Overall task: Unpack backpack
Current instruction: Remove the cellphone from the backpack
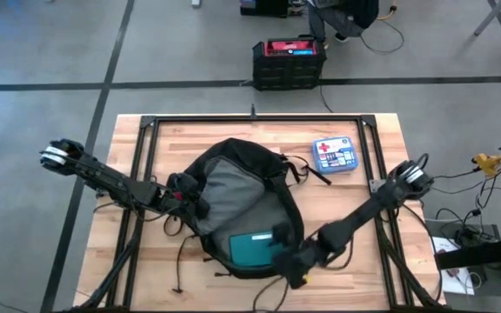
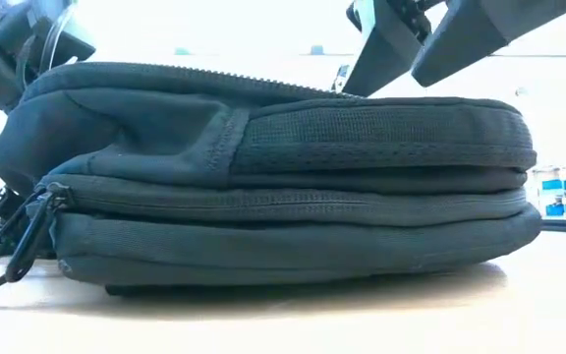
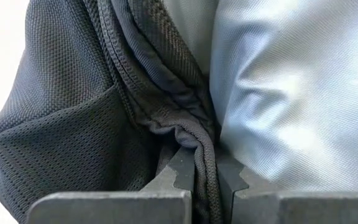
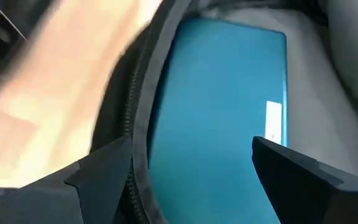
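Wooden tabletop (image 1: pixel 155 261) fills my overhead feed, grey floor around it. My left gripper (image 3: pixel 205 186) is pinched tight on the backpack's (image 1: pixel 233 187) zipper edge at its left side, the fabric rim squeezed between both fingers, with grey mesh on one side and pale lining on the other. My right gripper (image 4: pixel 191 168) stands at the bag's near right rim, fingers spread wide and holding nothing, one finger outside the zipper track and the other over a teal flat item (image 4: pixel 222 99) lying inside against the grey lining. From above, the black backpack lies open at the table's middle, straps trailing toward the near edge. A blue first-aid case (image 1: pixel 334 155) sits just beyond it to the right. On the floor past the table stands a black crate with a red top (image 1: pixel 288 61).
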Controlling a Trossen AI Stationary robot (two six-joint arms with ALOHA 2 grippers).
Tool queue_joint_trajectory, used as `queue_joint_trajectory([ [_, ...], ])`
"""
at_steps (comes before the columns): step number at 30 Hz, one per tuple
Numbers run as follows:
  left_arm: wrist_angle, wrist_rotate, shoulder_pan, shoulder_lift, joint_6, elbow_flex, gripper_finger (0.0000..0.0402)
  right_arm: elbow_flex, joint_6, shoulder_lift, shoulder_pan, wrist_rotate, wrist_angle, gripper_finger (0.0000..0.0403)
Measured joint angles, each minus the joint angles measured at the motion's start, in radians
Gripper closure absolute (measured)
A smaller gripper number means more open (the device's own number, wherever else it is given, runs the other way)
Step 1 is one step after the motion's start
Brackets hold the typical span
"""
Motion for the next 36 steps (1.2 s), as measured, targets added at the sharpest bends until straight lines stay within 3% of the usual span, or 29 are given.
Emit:
queue_joint_trajectory([
  [3,0.039,-0.005,0.001,0.002,0.026,-0.004,0.0400,0.046,-0.039,0.063,0.000,0.077,-0.021,0.0084],
  [11,0.065,-0.009,0.002,0.019,0.038,-0.004,0.0399,0.127,-0.096,0.152,-0.059,0.101,-0.009,0.0082],
  [17,0.073,-0.012,0.000,0.039,0.045,-0.003,0.0399,0.143,-0.143,0.103,-0.130,0.296,-0.085,0.0098],
  [20,0.072,-0.006,0.000,0.037,0.066,-0.002,0.0398,0.146,-0.124,0.052,-0.141,0.275,-0.093,0.0103],
  [24,0.072,-0.003,0.000,0.036,0.077,-0.002,0.0393,0.141,-0.113,0.038,-0.112,0.117,-0.101,0.0104],
  [26,0.071,-0.003,0.000,0.036,0.078,-0.002,0.0393,0.129,-0.113,0.044,-0.096,0.099,-0.105,0.0100],
  [30,0.073,-0.004,0.000,0.037,0.079,-0.002,0.0393,0.111,-0.109,0.081,-0.084,0.129,-0.114,0.0095],
  [36,0.119,-0.016,0.000,0.072,0.079,-0.003,0.0393,0.111,-0.172,0.152,-0.102,0.253,-0.100,0.0101],
])
